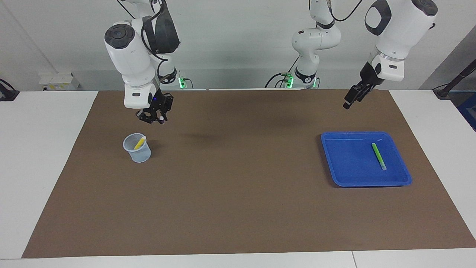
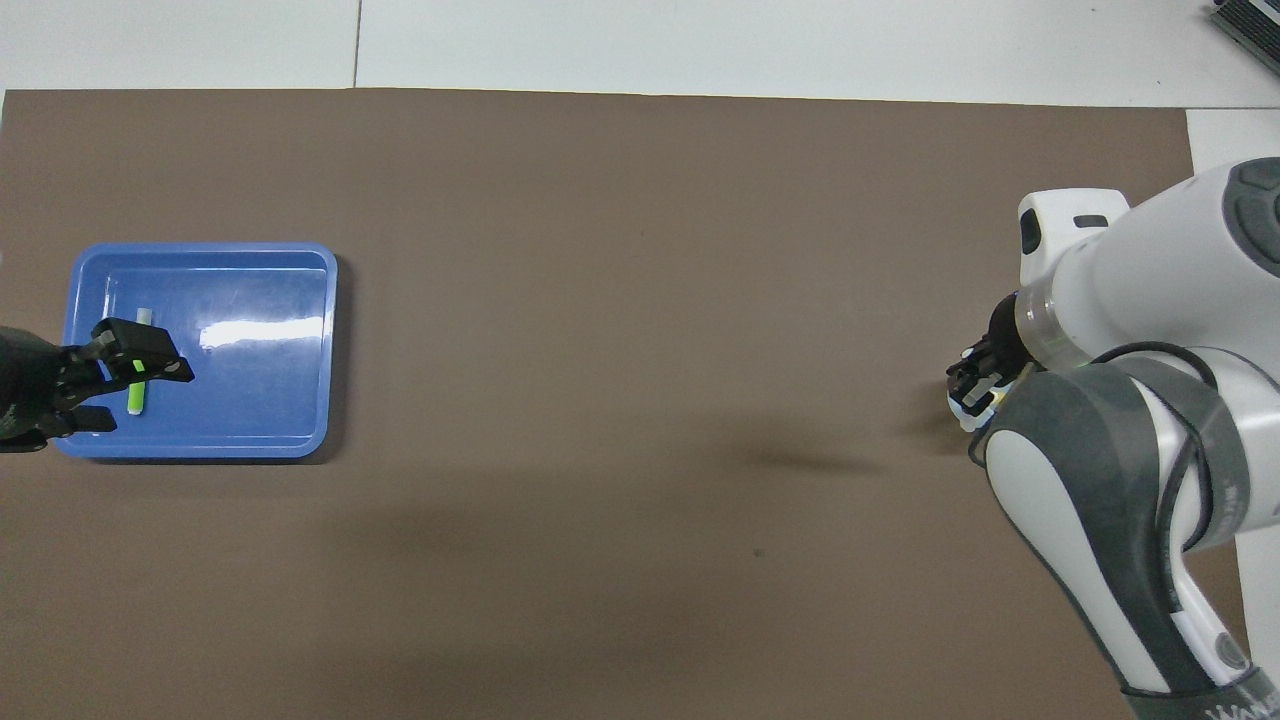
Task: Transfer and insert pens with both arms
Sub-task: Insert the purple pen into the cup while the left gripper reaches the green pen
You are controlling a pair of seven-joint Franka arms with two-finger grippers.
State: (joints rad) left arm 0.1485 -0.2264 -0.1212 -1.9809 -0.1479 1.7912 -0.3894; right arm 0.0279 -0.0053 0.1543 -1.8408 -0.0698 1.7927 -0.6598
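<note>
A light green pen (image 1: 379,156) lies in a blue tray (image 1: 334,156) toward the left arm's end of the table; the pen also shows in the overhead view (image 2: 137,398). My left gripper (image 1: 347,103) hangs open and empty in the air over the tray (image 2: 260,400). A yellow pen (image 1: 140,143) stands slanted in a pale cup (image 1: 138,152) toward the right arm's end. My right gripper (image 1: 153,116) hovers just above the cup, shut on the purple pen (image 1: 161,119), of which only a small tip shows. In the overhead view my right gripper (image 2: 975,385) covers the cup.
A brown mat (image 1: 238,193) covers the white table (image 1: 44,149). My two white arms with green-lit bases (image 1: 314,44) stand at the robots' edge of the table.
</note>
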